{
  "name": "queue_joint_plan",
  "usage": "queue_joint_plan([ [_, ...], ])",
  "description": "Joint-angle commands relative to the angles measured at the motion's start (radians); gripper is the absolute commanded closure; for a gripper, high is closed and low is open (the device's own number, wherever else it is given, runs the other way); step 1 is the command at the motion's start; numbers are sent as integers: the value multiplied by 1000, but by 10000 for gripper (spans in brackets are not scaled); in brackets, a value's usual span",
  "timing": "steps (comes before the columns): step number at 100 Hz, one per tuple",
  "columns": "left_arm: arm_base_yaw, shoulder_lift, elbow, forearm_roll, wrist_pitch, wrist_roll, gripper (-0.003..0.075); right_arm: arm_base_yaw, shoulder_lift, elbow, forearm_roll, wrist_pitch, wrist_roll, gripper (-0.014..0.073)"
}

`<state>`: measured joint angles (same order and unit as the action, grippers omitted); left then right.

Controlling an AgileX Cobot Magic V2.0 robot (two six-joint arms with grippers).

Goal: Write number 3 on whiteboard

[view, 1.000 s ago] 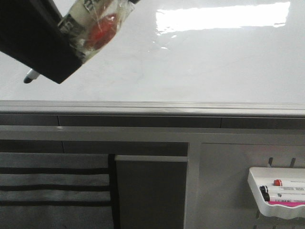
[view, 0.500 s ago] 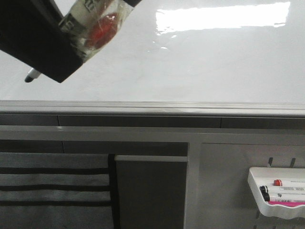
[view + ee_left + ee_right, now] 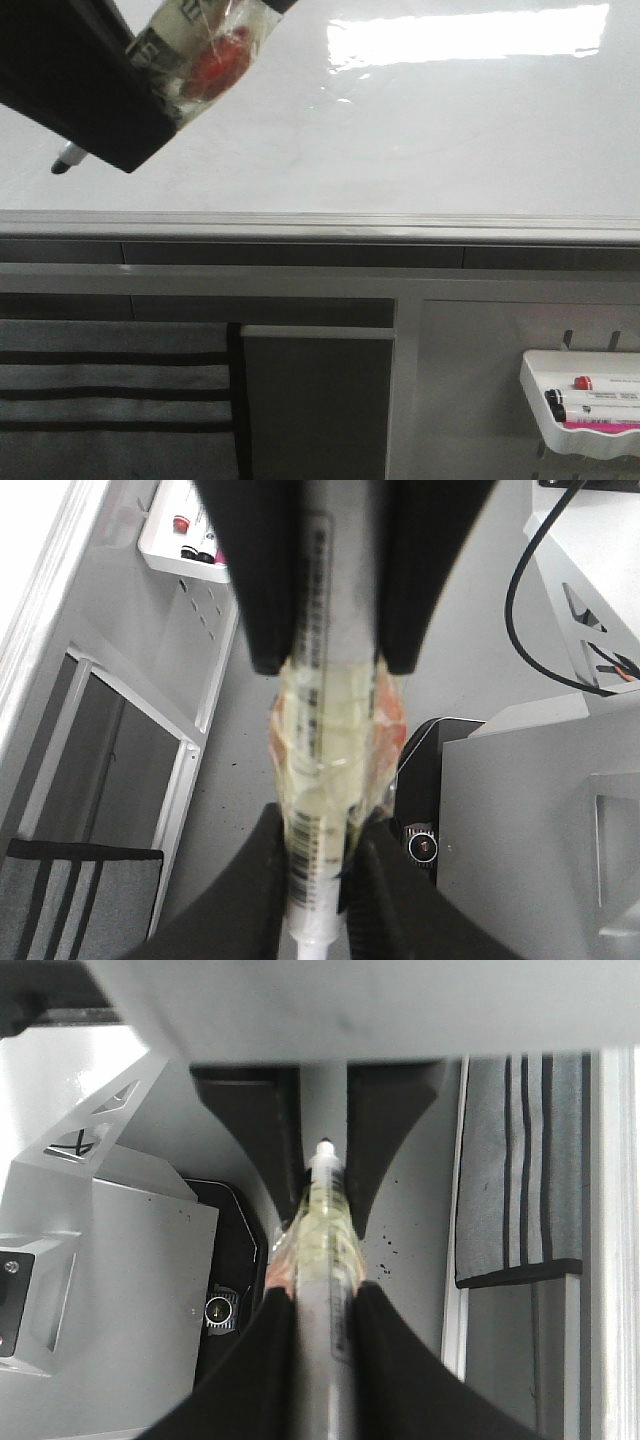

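Almost nothing moved since a second ago; marker [image 3: 190, 55] tip crept slightly right. No 3 on the whiteboard [image 3: 420, 130] yet. Left gripper [image 3: 318, 770] jaws clamped on the taped marker; right gripper [image 3: 322, 1290] jaws likewise grip a marker [image 3: 325, 1230]. Marker judged light, stiff, slick; tape wrap is the hold. Tip low-left, contact unclear.

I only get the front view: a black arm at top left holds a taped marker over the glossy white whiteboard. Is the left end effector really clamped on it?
Observer: Yes. The left wrist view shows the left end effector with both fingers pressed on the grey tape-wrapped marker.
Reviewer: And the right arm? It is not in my view.
Observer: Its wrist view shows the right end effector shut on a white-tipped taped marker, away from the board.
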<state>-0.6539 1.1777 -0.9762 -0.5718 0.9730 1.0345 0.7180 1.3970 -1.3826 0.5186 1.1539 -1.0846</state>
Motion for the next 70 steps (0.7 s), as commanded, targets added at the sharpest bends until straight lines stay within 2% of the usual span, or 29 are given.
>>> queue_joint_plan([
  [1,-3,-20,-32,-41,-69,14,566,1,-26,-30,33,-8,-6,606],
  [7,12,-28,-32,-39,-92,14,483,1,-31,-30,10,-20,26,606],
  [13,36,-43,-32,-39,-120,6,424,-1,-41,-30,-65,-37,119,606],
  [26,115,-109,-30,-39,-137,-24,411,-5,-88,-28,-296,-44,393,606],
  [31,148,-138,-25,-39,-142,-50,411,-18,-112,-20,-337,-50,470,606],
  [44,240,-213,24,-39,-156,-92,411,-115,-191,63,-337,-137,600,606],
  [59,329,-293,150,-51,-240,-147,412,-311,-305,219,-333,-275,716,606],
  [70,376,-330,227,-122,-323,-149,418,-415,-363,323,-283,-358,734,606],
])
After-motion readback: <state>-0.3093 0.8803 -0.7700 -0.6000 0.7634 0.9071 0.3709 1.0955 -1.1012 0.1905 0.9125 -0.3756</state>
